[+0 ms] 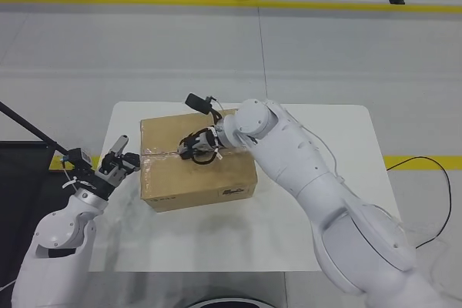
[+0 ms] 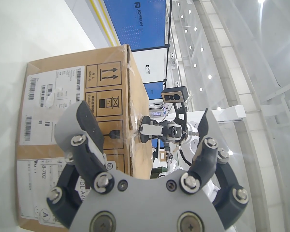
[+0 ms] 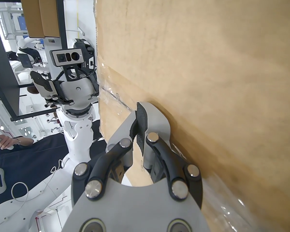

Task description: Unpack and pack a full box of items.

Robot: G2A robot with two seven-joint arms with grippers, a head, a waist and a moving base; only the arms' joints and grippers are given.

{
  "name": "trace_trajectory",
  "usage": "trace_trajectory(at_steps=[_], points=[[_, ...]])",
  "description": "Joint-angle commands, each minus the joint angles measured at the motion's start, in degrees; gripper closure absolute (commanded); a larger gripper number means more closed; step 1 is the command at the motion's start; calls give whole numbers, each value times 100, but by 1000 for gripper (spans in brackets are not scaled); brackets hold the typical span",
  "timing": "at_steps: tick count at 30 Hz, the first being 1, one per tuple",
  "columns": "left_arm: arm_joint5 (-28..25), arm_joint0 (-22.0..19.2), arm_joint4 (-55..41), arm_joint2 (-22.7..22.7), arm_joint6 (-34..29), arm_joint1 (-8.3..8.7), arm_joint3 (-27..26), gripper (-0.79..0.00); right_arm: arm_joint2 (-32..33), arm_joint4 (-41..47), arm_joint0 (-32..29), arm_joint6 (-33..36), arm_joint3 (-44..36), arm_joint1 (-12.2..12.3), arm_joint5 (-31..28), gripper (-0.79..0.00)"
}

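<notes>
We are pressing the closed right hand (image 3: pixel 139 117), apparently touching, onto the box's (image 1: pixel 208 173) seam (image 1: pixel 163 153); wide-open left hand (image 1: pixel 123 155) hovering beside its end.

Box (image 1: pixel 198 165) tan cardboard; labels (image 2: pixel 46 112) white (barcodes (image 2: pixel 32 92) black stripes, box print black too); table (image 1: pixel 215 239) white.

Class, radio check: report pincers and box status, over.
Left pincer open, beside box. Right pincer shut, at taped top seam. Box closed.
</notes>
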Motion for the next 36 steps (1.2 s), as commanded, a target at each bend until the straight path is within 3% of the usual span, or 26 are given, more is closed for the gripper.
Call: trace_trajectory(at_steps=[1,11,27,36], points=[[-1,4,-2,4,6,2,-4,-785,52,-83,-27,-16,-118,68,109,0],[2,27,-6,40,29,9,-40,-785,492,-587,-459,71,-1191,571,641,0],[13,42,27,107,16,24,-103,-785,1937,-2031,-1979,102,-4025,1581,2225,0],[-16,95,14,101,12,34,-148,-785,2643,-2432,-2560,20,-4780,1872,2751,0]])
